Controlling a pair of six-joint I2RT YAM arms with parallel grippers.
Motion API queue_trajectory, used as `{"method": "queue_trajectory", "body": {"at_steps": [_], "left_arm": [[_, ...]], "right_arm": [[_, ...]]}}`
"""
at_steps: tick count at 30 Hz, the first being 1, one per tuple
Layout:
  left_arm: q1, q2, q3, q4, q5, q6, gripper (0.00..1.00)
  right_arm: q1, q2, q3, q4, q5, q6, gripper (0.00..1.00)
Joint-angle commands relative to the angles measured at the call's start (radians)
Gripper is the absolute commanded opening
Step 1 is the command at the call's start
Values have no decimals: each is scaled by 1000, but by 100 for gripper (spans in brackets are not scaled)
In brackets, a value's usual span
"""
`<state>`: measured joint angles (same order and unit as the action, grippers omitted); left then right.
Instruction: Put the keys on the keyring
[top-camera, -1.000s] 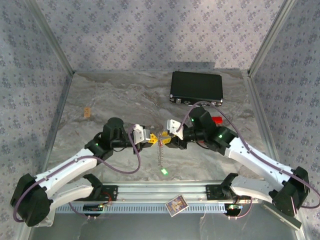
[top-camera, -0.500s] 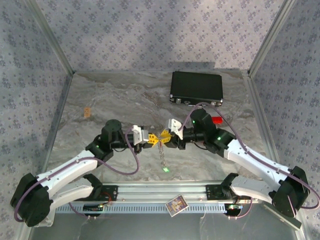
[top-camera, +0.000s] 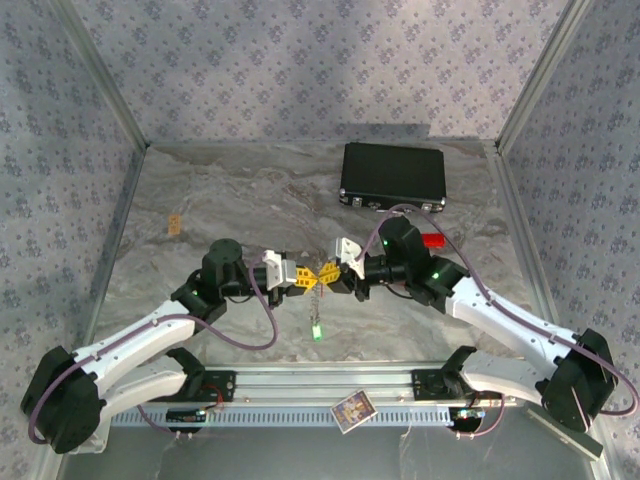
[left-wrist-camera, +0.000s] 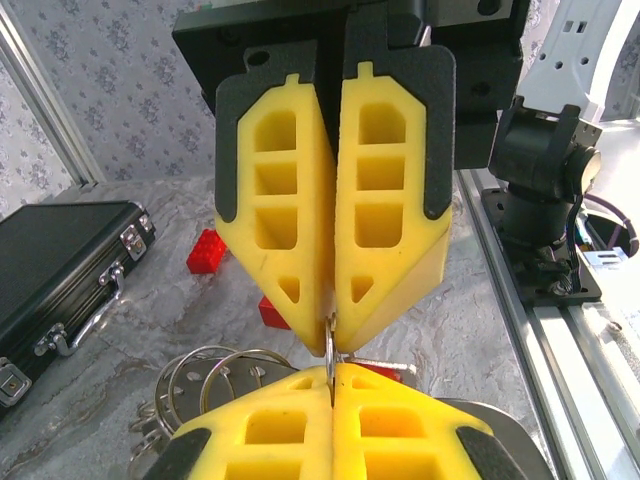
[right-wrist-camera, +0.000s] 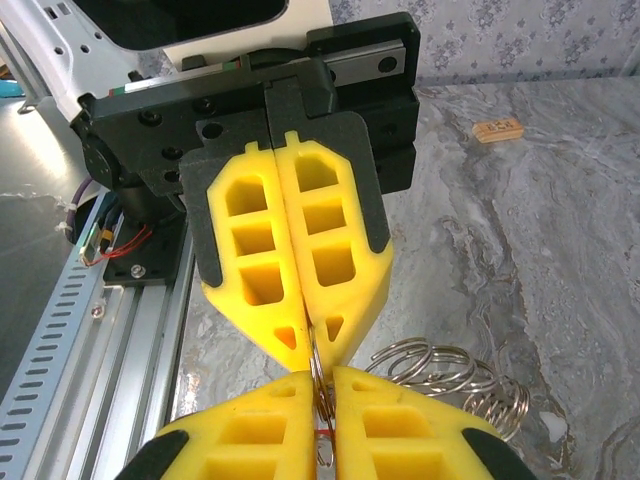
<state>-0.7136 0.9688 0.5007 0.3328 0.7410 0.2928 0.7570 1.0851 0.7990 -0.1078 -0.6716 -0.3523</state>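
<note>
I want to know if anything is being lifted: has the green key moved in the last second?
Yes. The green key has shifted up the view, away from the rail, and slightly left.

Grey marbled table (top-camera: 230, 190). Black latched case (top-camera: 392, 173) lying flat at far side, right of centre. Small tan block (top-camera: 175, 224) way over by left edge. Red brick (top-camera: 433, 240) near case's near-right corner, not touching.

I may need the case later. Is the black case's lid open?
No, the black case lies flat on the table with its lid down.
</note>
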Motion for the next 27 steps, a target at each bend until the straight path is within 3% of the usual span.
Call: {"method": "queue_trajectory", "body": {"at_steps": [1,4,7,9,17,27], "left_arm": [[-3,-19,21,62,60,-12,0],[-2,-20,24,54,46,-11,0],[-3,-26,37,10,-4,2,14],[-3,-25,60,-64,-36,30,18],[-2,4,135,-251,-69,90,18],[-2,33,176,-334,-71,121,19]], "right_arm": [[5,16,25,-14,-13,-4,8],[8,15,36,-32,-11,-15,0],[10,13,60,-82,-1,-39,0],[15,15,80,-126,12,-66,0],[39,70,203,-320,65,-185,0],[71,108,268,-351,68,-211,0]]}}
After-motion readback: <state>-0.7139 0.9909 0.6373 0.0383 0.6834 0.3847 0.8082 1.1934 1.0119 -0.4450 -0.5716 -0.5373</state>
